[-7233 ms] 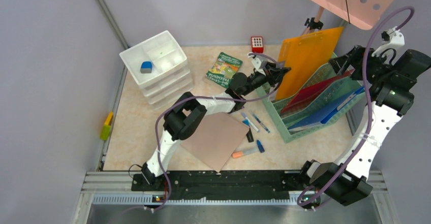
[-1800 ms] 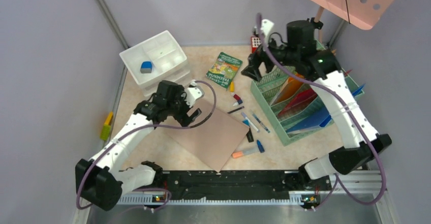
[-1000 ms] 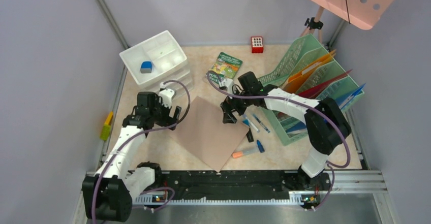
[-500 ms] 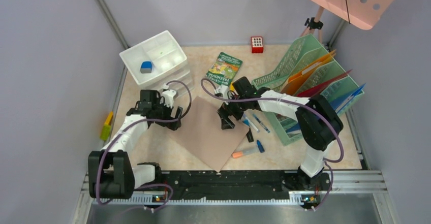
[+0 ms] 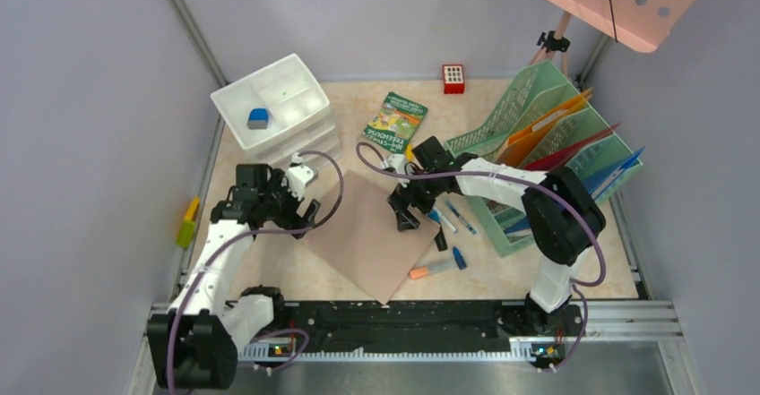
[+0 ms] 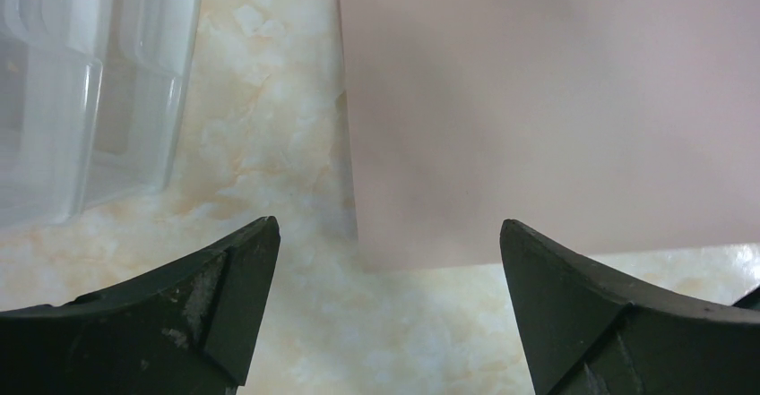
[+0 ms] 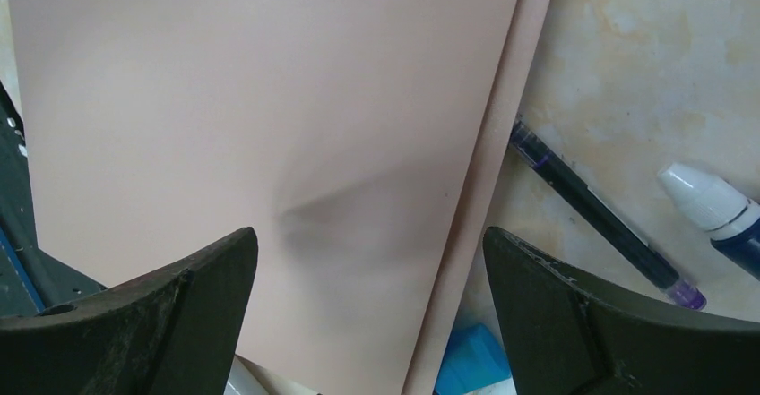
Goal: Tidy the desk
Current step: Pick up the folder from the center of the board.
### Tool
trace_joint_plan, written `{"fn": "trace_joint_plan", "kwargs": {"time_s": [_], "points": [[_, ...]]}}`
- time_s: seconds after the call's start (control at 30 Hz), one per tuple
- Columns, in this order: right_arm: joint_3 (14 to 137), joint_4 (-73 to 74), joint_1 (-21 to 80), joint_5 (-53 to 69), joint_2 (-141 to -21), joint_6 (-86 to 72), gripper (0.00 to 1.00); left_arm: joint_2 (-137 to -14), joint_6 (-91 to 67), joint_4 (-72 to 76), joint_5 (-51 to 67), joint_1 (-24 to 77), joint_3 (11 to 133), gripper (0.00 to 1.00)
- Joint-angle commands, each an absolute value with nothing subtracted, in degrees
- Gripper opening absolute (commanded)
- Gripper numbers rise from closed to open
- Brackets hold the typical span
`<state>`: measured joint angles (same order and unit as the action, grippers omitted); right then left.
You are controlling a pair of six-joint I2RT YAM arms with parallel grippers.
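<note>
Now: pink sheet (image 5: 367, 243) flat on counter (image 5: 242, 261) between two released hands, left hand (image 5: 307, 213) at its corner, right hand (image 5: 405, 217) over opposite edge.

Marbled desk (image 5: 269, 265) — pink sheet (image 5: 363, 238), pens (image 5: 460, 218), booklet (image 5: 395, 122)

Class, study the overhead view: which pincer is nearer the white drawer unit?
Left. The left pincer is close by the white drawer unit, at the tan sheet's left corner. The right pincer is across that sheet, beside the pens.
</note>
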<state>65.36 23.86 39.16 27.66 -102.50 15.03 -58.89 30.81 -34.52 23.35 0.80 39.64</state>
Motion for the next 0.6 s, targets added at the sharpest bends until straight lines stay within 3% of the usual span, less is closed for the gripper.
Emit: {"fn": "trace_joint_plan", "kwargs": {"time_s": [0.0, 0.3, 0.57], "points": [[68.4, 25.3, 37.2, 29.3, -100.9, 16.0, 0.95, -53.9, 44.5, -42.7, 27.0, 0.5, 38.4, 0.98], [71.2, 27.0, 36.1, 32.8, -104.7, 15.7, 0.95, -49.7, 57.4, -49.3, 27.0, 2.4, 35.9, 0.98], [72.6, 27.5, 34.8, 35.6, -108.6, 15.0, 0.94, -49.2, 57.1, -41.4, 19.9, 10.4, 30.3, 0.98]]}}
